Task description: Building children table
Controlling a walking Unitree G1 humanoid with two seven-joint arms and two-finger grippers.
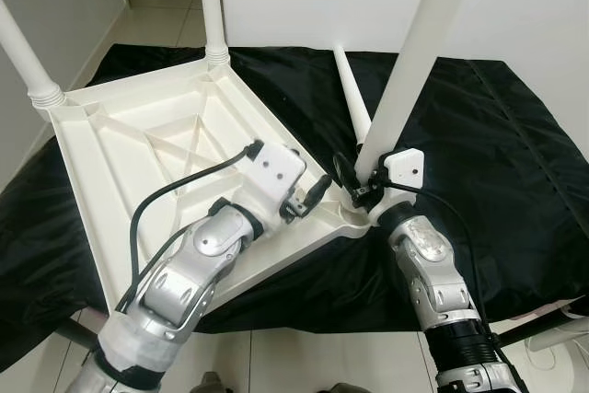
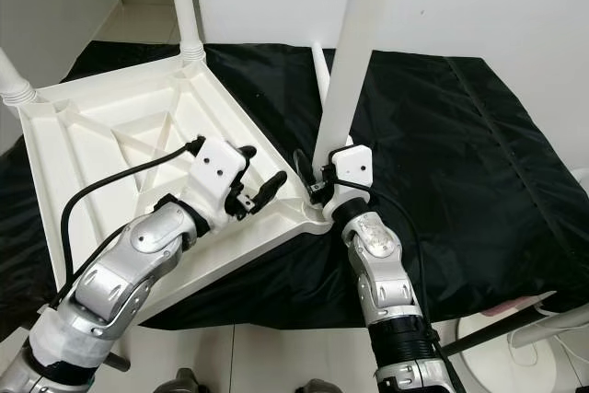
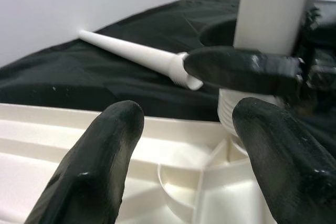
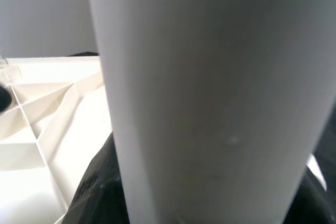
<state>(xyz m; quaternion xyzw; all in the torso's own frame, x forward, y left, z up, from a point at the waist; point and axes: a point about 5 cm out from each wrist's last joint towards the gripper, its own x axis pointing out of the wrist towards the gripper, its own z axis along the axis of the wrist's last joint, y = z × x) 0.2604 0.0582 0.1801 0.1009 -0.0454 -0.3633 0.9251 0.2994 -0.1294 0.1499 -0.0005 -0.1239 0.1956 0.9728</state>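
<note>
Left eye view: white moulded-plastic children's table top (image 1: 138,149) lies upside down, ribbed underside up, on a black cloth-covered worktop (image 1: 488,144). Two white tapered plastic legs are already standing in corner sockets, at 9 o'clock (image 1: 23,52) and 12 o'clock (image 1: 210,6). A third white plastic leg (image 1: 414,52) stands upright at the near corner socket (image 1: 354,213), around 5 o'clock of the top. Right end effector (image 1: 354,181) is clamped on this leg just above its threaded base; in the right wrist view the leg surface sits right against the camera. Left end effector (image 1: 308,198) has its fingers (image 3: 100,161) apart, hovering just beside the same socket and holding nothing. A fourth, loose white leg (image 1: 352,98) lies flat on the cloth at about 1 o'clock, near the standing leg. Handling judgement: legs look hollow, light, rigid, smooth and fairly slippery, so grip low near the thread where turning force is best and wobble least. The top seems light enough to shift; bracing it near the corner ribs would help. Cross-threading is the likely risk.
</note>
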